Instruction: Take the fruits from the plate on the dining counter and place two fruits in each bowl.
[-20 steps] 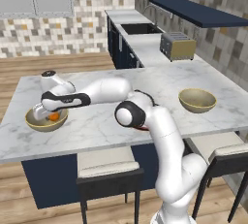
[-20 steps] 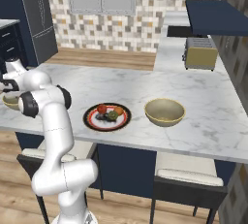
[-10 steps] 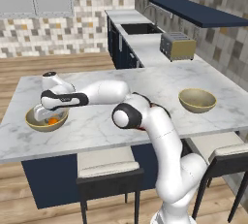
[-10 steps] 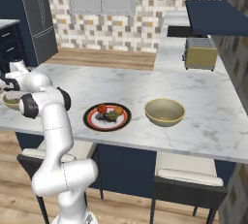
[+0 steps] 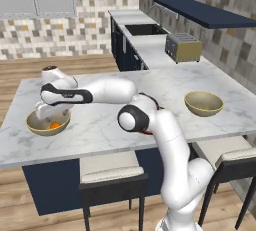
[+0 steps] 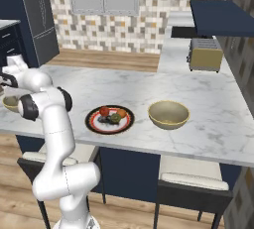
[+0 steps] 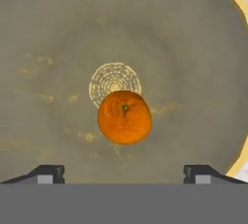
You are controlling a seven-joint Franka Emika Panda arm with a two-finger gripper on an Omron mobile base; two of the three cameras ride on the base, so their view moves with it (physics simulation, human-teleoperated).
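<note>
- At the far left of the dining counter (image 5: 100, 125), my claw (image 5: 49, 111) hung just above the left bowl (image 5: 36, 123) with its jaws spread wide and nothing between them; a second before they had been shut.
- That opening let go of an orange fruit (image 7: 124, 117), which lay on the bowl floor beside the pale spiral mark at its centre, clear of both my fingertips (image 7: 47, 174). From the left base view the same orange (image 5: 55, 124) showed inside the bowl, under my hand.
- I judged that as the first of four fruits delivered: this bowl needed one more, and the other bowl needed two.
- Moving right along the marble, my own forearm stretched across the counter between that bowl and the plate (image 6: 93, 124), so in the left base view my elbow hid the plate.
- On the plate, from the right base view, sat the red fruit (image 6: 103, 111), the second orange one (image 6: 121, 112) and the dark green one (image 6: 115, 118), bunched close together near the plate's middle. That closeness could make a clean pinch on one awkward, I thought.
- Just beside the plate on its right stood the second bowl (image 6: 168, 114), with no fruit that I could see in it.
- Farther right and behind, on the long pale worktop, stood a toaster (image 6: 204, 54), well apart from my work; stools (image 6: 191, 179) tucked under the counter's near edge were not in my path.
</note>
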